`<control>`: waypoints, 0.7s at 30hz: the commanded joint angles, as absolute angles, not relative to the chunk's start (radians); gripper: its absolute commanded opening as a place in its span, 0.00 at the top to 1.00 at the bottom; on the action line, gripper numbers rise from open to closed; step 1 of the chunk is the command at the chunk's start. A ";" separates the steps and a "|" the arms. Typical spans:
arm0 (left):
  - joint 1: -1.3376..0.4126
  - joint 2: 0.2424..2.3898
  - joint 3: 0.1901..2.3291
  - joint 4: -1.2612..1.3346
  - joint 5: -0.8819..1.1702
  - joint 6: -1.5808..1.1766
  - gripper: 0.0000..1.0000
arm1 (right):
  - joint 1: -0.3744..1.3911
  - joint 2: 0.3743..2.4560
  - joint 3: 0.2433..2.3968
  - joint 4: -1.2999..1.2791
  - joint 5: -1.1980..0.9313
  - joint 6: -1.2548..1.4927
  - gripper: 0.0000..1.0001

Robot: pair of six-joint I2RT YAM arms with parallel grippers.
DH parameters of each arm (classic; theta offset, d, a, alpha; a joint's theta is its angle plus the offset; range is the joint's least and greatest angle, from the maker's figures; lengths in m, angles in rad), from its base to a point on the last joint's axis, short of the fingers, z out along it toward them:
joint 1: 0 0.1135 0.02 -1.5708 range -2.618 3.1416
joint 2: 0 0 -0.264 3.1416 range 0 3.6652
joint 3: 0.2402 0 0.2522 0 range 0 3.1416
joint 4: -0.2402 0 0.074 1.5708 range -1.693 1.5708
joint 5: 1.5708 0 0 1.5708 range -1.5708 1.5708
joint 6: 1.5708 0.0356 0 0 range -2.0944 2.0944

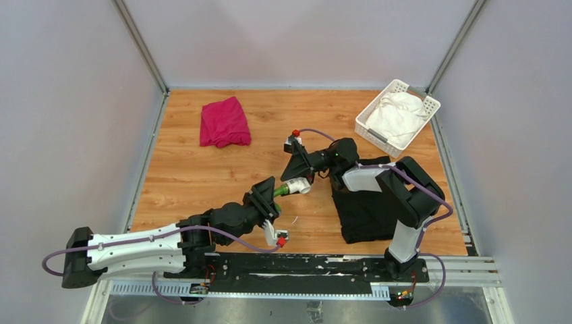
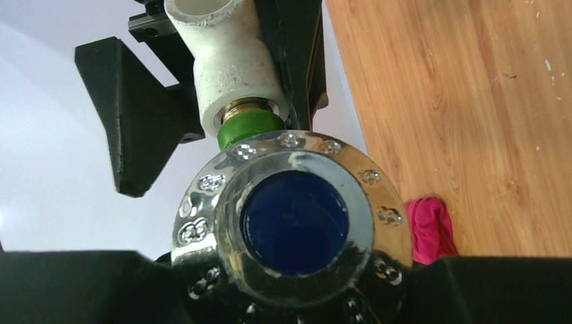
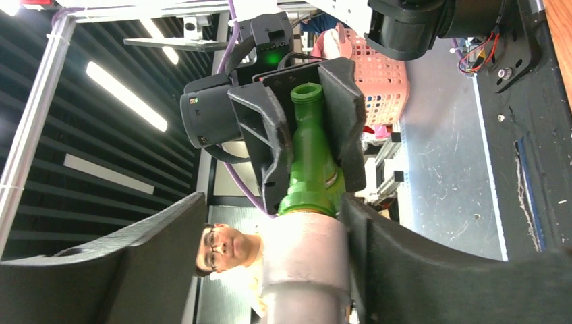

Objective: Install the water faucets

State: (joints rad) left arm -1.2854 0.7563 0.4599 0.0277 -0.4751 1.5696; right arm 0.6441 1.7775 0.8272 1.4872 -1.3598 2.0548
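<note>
The tap (image 1: pixel 280 190) and the fitting (image 1: pixel 297 186) are held end to end in the air above the table (image 1: pixel 202 182), between the two arms and near the black cloth (image 1: pixel 364 209). The left gripper (image 1: pixel 268 194) is clamped on the green tap body, a finger on each side in the right wrist view. The right gripper (image 1: pixel 301 177) brackets the fitting. One finger (image 3: pixel 432 270) lies against it, but a gap shows beside the other, so a firm hold cannot be confirmed. In the left wrist view a band of brass thread (image 2: pixel 253 108) shows between the green collar and the fitting, below which sits the chrome knob (image 2: pixel 295 223). The joint therefore appears only partly made up. Hazards, as judged from this state:

- **Cross-threading:** if the two axes are not kept in line while turning, the thread may bind and the plastic may be damaged.
- **Slip:** the tap body is smooth and tapered, so tightening torque may rotate it within the left fingers without seating the joint.
- **Drop:** if the right fingers are not bearing on both sides, the fitting hangs on a few threads only. A jolt or reverse turn could release it onto the table.
- **Over-torque:** continuing after the thread bottoms out could crack the fitting.
</note>
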 commanded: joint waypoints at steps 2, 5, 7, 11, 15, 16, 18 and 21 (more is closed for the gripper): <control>-1.283 0.796 0.411 -0.005 -0.389 1.494 1.00 | 0.757 1.749 0.877 1.595 -1.155 2.213 0.16; -1.282 0.772 0.408 0.040 -0.399 1.471 1.00 | 0.757 1.752 0.862 1.595 -1.155 2.209 0.09; -1.283 0.757 0.409 0.067 -0.406 1.455 1.00 | 0.757 1.756 0.853 1.595 -1.158 2.206 0.08; -1.282 0.735 0.418 0.097 -0.406 1.426 1.00 | 0.757 1.778 0.840 1.595 -1.173 2.198 0.06; -1.282 0.703 0.428 0.110 -0.411 1.402 1.00 | 0.758 1.785 0.822 1.595 -1.172 2.188 0.05; -1.282 0.693 0.429 0.110 -0.413 1.396 1.00 | 0.756 1.784 0.820 1.595 -1.171 2.186 0.04; -1.282 0.681 0.431 0.105 -0.417 1.388 1.00 | 0.756 1.780 0.822 1.595 -1.168 2.183 0.04; -1.282 0.643 0.431 0.083 -0.416 1.376 1.00 | 0.748 1.767 0.830 1.595 -1.170 2.179 0.04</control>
State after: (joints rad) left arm -1.2850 0.6605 0.4259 0.0196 -0.4644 1.4181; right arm 0.6659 1.7779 0.8249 1.5181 -1.2560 2.0892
